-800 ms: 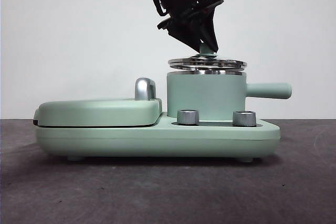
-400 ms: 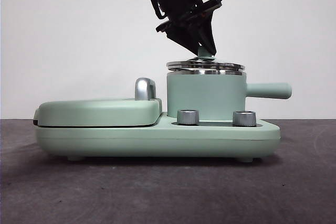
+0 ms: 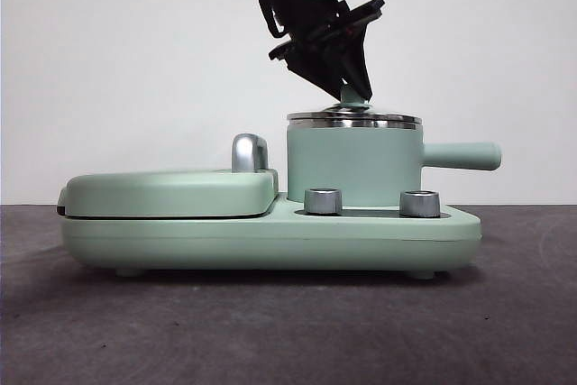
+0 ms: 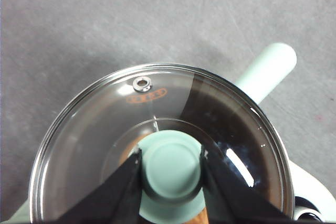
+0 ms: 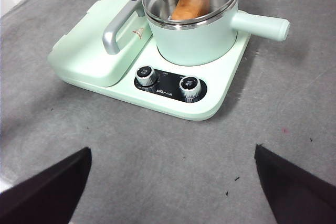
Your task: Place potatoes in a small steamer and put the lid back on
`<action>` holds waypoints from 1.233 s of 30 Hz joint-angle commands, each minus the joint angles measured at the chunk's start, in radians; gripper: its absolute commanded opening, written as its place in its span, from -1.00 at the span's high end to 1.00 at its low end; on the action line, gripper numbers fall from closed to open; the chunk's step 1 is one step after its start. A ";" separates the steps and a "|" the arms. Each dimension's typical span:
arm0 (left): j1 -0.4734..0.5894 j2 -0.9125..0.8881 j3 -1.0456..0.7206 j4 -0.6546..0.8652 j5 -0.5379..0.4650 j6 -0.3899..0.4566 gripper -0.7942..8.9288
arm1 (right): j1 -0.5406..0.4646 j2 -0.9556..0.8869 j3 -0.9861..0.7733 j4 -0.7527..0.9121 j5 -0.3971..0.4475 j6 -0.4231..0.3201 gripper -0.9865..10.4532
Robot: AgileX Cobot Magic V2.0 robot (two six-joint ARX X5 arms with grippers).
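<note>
The mint-green small steamer [image 3: 353, 165] stands on the cooker base, its straight side handle [image 3: 462, 156] pointing right. The glass lid [image 3: 353, 118] now rests flat on the steamer's steel rim. My left gripper [image 3: 352, 92] comes down from above and is shut on the lid's mint-green knob [image 4: 171, 162]. Through the glass in the right wrist view, the orange-brown potato [image 5: 190, 4] lies inside the steamer [image 5: 194, 38]. My right gripper [image 5: 170, 182] is open and empty, held back above the table in front of the cooker.
The steamer sits on a mint-green cooker base [image 3: 270, 236] with two steel dials [image 3: 323, 201]. A flat griddle cover [image 3: 171, 192] with a chrome handle [image 3: 249, 151] fills its left half. A dark grey table [image 3: 288, 331] lies around it.
My left gripper has lowered the lid from a slight tilt just above the rim until it sits level on the steamer. The right arm has not moved.
</note>
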 commanded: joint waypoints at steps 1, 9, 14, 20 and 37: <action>-0.007 0.042 0.029 0.016 0.005 0.008 0.80 | 0.005 0.002 0.008 0.008 0.002 0.011 -0.02; -0.006 0.050 0.030 -0.007 0.068 0.006 0.81 | 0.005 0.002 0.008 0.009 0.006 0.011 -0.02; -0.005 0.050 0.029 -0.007 0.014 0.007 0.81 | 0.005 0.002 0.008 0.009 0.008 0.011 -0.02; -0.008 0.050 0.030 -0.008 -0.054 0.007 0.81 | 0.005 0.002 0.008 0.009 0.024 0.011 -0.02; -0.013 0.050 0.030 -0.004 -0.119 0.001 0.81 | 0.005 0.002 0.008 0.009 0.032 0.011 -0.02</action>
